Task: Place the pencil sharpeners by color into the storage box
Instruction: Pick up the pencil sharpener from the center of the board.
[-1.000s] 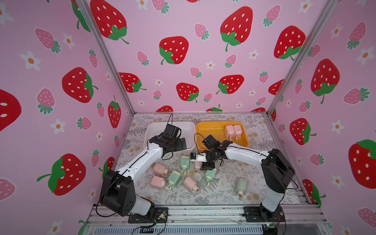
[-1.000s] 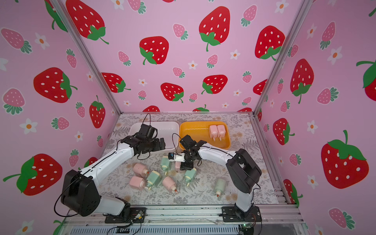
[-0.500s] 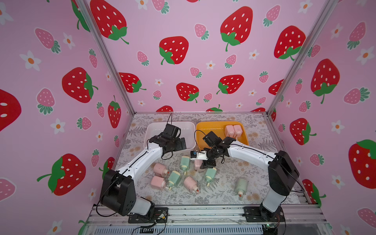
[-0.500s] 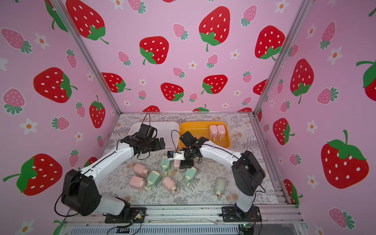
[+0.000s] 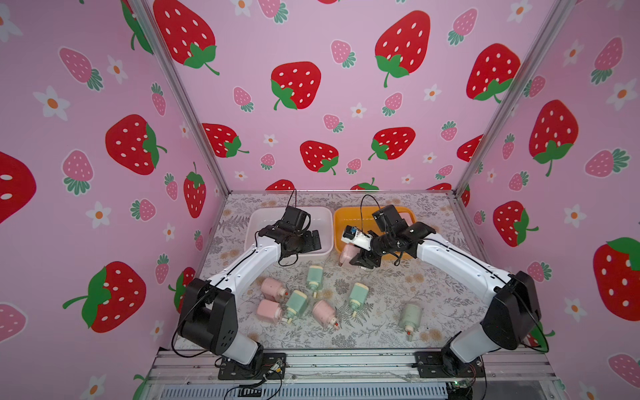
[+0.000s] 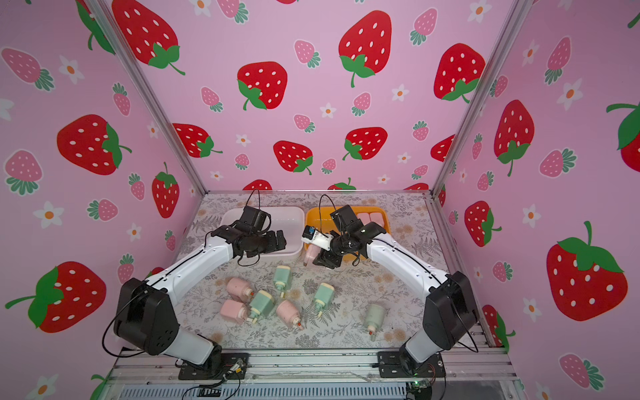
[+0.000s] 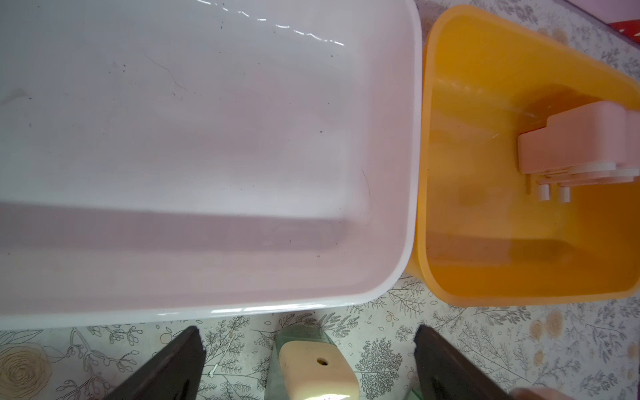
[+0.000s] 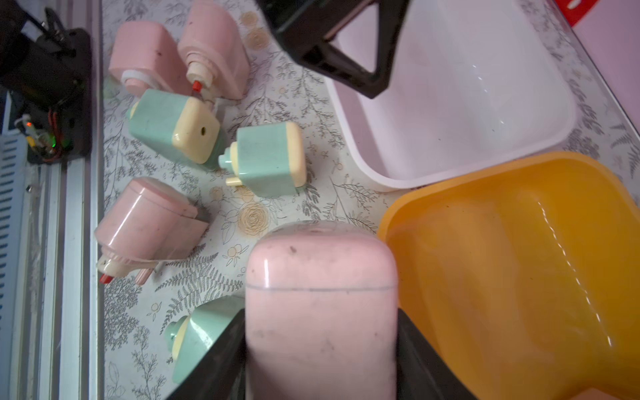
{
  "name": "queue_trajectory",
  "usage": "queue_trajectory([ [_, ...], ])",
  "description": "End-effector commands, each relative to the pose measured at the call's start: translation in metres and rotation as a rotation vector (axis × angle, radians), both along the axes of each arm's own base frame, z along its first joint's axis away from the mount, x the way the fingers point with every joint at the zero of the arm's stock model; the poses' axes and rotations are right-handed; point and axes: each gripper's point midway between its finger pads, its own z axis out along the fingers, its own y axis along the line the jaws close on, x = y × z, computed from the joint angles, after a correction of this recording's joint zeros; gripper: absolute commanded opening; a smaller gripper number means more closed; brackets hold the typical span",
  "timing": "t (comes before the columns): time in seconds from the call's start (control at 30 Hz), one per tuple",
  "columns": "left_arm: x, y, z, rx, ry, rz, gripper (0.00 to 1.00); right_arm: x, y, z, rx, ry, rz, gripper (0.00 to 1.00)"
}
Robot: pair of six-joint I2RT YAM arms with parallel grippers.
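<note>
Your right hand (image 5: 355,259), clamped on pink sharpener (image 8: 320,294), now lifts clear of pile (image 5: 298,304) toward orange bin (image 5: 339,225); left hand (image 5: 313,240) hangs open.

Both top views look down from high at the front toward the back wall (image 5: 311,114), taking in the whole table (image 5: 388,277) from nearly the same spot. The left wrist camera hangs close above the white bin (image 7: 207,138) and orange bin (image 7: 485,104), facing down into them. The right wrist camera sits low and near, looking past a pink sharpener (image 8: 322,311) across the table. Both wrist views share the two bins.
</note>
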Motion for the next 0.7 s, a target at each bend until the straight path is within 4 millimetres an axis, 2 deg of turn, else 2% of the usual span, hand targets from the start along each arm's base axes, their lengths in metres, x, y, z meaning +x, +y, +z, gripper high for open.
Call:
queue_trajectory([
  [0.0, 0.017, -0.014, 0.019, -0.07, -0.047, -0.011, 1.0, 0.03, -0.002, 0.031, 0.141, 0.026, -0.177, 0.0],
  [0.2, 0.034, -0.029, 0.014, -0.12, -0.044, -0.025, 1.0, 0.08, -0.027, 0.026, 0.212, 0.104, -0.478, 0.0],
  [0.33, 0.045, -0.041, 0.008, -0.136, -0.018, -0.037, 1.0, 0.108, -0.042, 0.011, 0.215, 0.162, -0.664, 0.0],
  [0.47, 0.057, -0.048, 0.002, -0.118, 0.001, -0.045, 1.0, 0.126, -0.055, 0.004, 0.207, 0.129, -0.799, 0.0],
  [0.67, 0.069, -0.062, -0.008, -0.129, 0.02, -0.065, 1.0, 0.139, -0.075, -0.004, 0.156, 0.102, -0.945, 0.0],
])
